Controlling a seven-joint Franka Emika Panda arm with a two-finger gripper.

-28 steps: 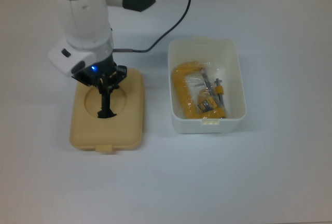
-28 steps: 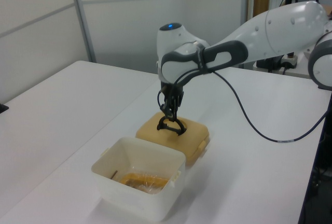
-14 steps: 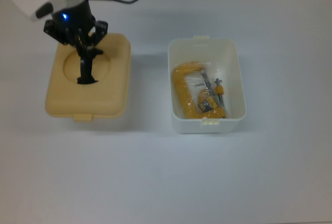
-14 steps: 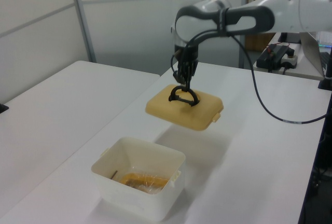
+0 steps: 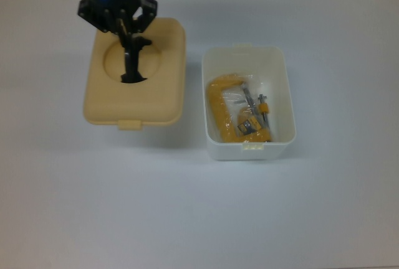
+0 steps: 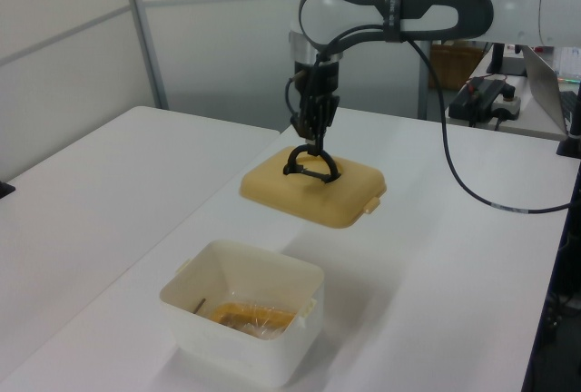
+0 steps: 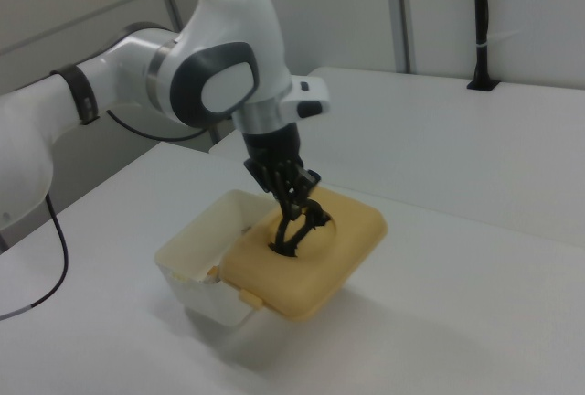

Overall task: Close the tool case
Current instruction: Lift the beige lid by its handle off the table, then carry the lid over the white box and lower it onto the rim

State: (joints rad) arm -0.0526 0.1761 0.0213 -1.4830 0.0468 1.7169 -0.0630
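1. The white table [image 5: 324, 207] fills all three views; the Panda arm [image 6: 436, 13] comes in from the left view's upper right and from the right view's left.
2. The beige lid [image 5: 159, 88] sits upper left of centre in the top view. In the left view it hangs clear of the table, with its shadow beneath it. A second ago it lay flat on the table beside the box; half a second ago it was already lifted but further toward the top view's left. It has since swung back rightward, its edge now near the box's rim.
3. The white box of the tool case [image 5: 283, 104] stands right of centre in the top view, open, with yellow tools in a clear bag [image 5: 240, 116] inside. It has not moved.
4. The gripper [image 5: 128, 32] is closed on the lid's black handle [image 6: 310, 163], which stands up from the round recess; the lid hangs from it, slightly tilted.
5. By my reading the carry is underway: the lid must still travel over the box, line up its latch tab [image 5: 129, 125] with the box's front tab [image 5: 252, 146], then descend.
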